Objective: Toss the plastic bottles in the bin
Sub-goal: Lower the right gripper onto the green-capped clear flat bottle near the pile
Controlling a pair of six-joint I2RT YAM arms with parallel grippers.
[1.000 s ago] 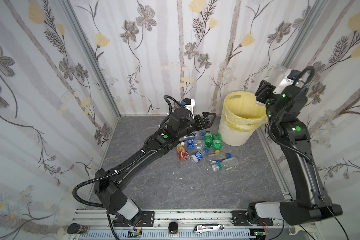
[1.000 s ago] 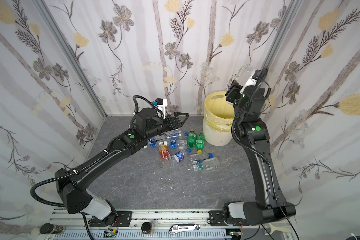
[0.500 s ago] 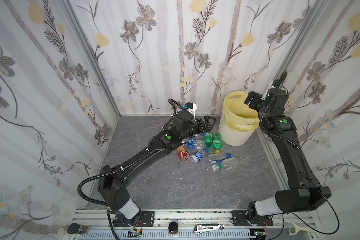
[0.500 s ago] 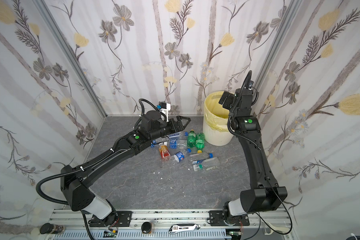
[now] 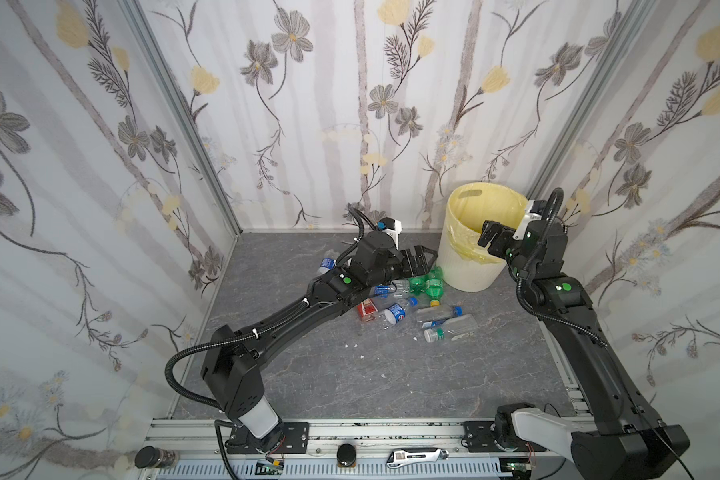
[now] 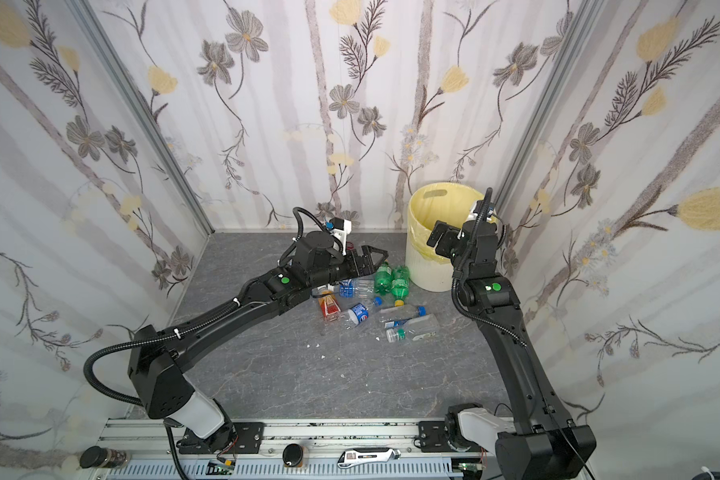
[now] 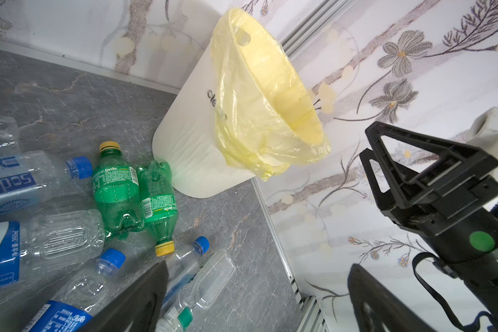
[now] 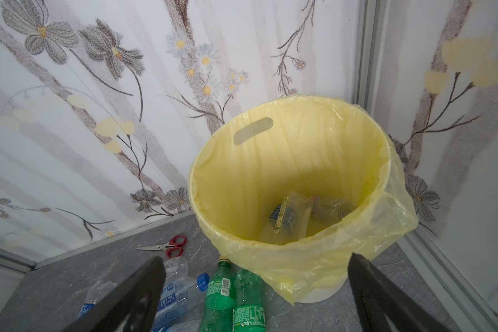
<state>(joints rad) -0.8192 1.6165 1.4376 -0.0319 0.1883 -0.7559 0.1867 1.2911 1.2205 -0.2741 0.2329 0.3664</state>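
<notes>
Jaws on both arms stand spread wide, gripping nothing. We note the left gripper [image 5: 422, 258] high over the far end of the bottle heap, well above two green plastic bottles [image 5: 427, 286] with yellow caps. These lie side by side on the grey marbled table [image 5: 329, 374], close against the foot of the bin. We see the right gripper [image 5: 489, 239] raised at the near rim of the round white plastic bin [image 5: 468, 270], pointing over its mouth; a pale yellow bag [image 8: 385, 230] lines it and drapes over the rim.

From the right wrist view we make out crumpled clear bottles [image 8: 291, 215] at the bottom of the bin; how many, we cannot tell.

On the table, clustered between the arms, lie clear plastic bottles with blue labels and blue caps [image 5: 439, 312] and a bottle with an orange-red label [image 5: 366, 309]. By the back wall, apart from the heap, we see red-handled scissors [image 8: 167, 245].
</notes>
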